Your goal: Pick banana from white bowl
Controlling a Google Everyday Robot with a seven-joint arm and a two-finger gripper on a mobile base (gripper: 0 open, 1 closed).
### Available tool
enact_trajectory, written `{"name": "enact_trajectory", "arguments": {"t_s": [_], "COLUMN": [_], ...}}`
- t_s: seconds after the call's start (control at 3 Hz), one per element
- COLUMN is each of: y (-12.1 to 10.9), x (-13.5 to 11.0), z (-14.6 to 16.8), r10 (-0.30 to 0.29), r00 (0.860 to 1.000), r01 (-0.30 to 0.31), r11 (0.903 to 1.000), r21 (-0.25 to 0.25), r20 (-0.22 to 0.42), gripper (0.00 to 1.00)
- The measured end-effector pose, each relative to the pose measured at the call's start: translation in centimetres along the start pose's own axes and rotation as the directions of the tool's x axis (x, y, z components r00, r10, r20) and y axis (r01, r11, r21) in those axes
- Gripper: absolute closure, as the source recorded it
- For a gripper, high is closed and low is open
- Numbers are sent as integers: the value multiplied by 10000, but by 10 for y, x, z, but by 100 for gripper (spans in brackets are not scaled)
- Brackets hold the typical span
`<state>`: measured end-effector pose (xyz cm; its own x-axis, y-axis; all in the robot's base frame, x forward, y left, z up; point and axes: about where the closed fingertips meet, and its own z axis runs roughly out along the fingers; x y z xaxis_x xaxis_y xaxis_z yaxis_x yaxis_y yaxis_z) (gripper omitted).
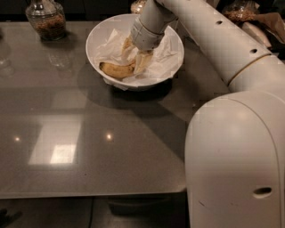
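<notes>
**First:** Where is the gripper [135, 64] sitting in the camera view?

**Second:** It is reaching down into the white bowl [94, 42], which is standing near the far edge of the table [111, 133], about midway along it. The arm [209, 40] is coming in from the table's right edge and passing over the bowl's far right rim.

**First:** And how are the jaws standing?

**Second:** They are standing apart, partly open. The two fingers [143, 62] are straddling the right end of the banana [113, 70], one toward the far edge and one toward the near edge. Whether they are pressing on the fruit cannot be told.

**First:** Where is the banana lying?

**Second:** It is lying inside the bowl, in the part nearest the table's near edge. It is resting on the crumpled white paper [162, 55] lining the bowl. Its length is running left to right, and its free end is pointing toward the left edge.

**First:** What else is holding anything?

**Second:** A glass jar [46, 20] is standing at the far left corner, well apart from the bowl, and it is holding brown granola [49, 27]. Near the far right corner a second jar [240, 11] is showing brownish contents, too blurred to name. The robot's white body [236, 160] is covering the near right corner.
</notes>
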<state>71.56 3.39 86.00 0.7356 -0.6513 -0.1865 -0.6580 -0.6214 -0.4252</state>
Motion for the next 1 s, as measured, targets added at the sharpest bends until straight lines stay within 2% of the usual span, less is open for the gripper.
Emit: {"name": "enact_trajectory", "arguments": {"t_s": [0.67,1.0], "y": [9,11], "x": [10,12], "z": [12,13], "r10": [131,159], "r00": [9998,9996], "r01": [-138,-171], "r11": [9988,9982], "r21": [-465,-570], "r20": [-159,-215], "gripper": [49,68]}}
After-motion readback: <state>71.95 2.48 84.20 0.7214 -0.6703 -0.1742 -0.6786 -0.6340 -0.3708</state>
